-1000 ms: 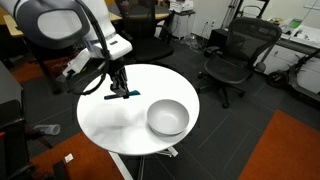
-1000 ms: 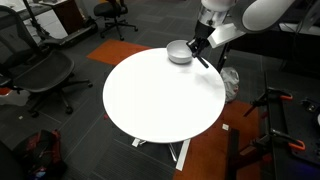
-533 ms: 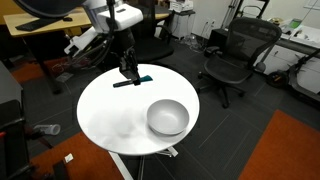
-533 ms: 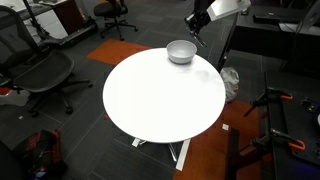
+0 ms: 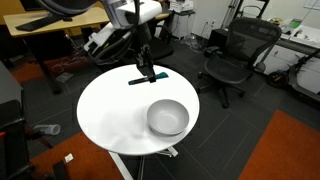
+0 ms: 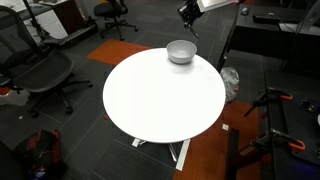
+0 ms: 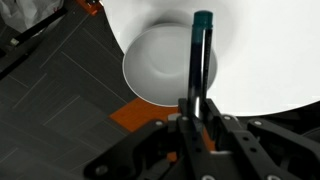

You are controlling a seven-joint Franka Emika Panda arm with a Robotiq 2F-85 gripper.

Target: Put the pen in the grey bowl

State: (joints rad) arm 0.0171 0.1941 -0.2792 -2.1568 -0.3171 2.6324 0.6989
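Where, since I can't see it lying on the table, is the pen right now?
The pen is in the air, clamped in the gripper above the white table; in the wrist view it shows against the grey bowl below.

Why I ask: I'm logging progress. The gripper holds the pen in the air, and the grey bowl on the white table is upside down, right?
No: the grey bowl on the white table stands upright, opening upward, as the wrist view shows. The gripper does hold the pen in the air.

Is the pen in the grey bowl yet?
No, the pen is clamped in the gripper, and the grey bowl below is empty.
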